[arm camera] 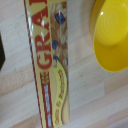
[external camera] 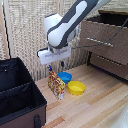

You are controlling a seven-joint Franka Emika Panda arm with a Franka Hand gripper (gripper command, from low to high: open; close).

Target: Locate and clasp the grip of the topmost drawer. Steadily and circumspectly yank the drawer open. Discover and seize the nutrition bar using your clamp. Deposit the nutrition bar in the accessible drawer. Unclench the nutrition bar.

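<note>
The nutrition bar [external camera: 56, 84] is a flat packet with orange, red and yellow print, standing on the wooden table top beside the bowls. In the wrist view the nutrition bar [arm camera: 52, 62] fills the middle, with large red letters on yellow. My gripper [external camera: 55, 65] hangs just above the packet's top edge, its dark fingers apart and nothing between them. No fingertips appear in the wrist view. The topmost drawer [external camera: 106, 36] of the dark-framed dresser is pulled out at the exterior view's right, its dark inside showing above the grey-brown front and silver handle [external camera: 103, 43].
A yellow bowl [external camera: 76, 88] [arm camera: 112, 35] lies right beside the packet, and a blue bowl [external camera: 64, 77] sits just behind it. A large black open box [external camera: 17, 95] stands at the exterior view's left. A lower drawer [external camera: 111, 65] is below the open one.
</note>
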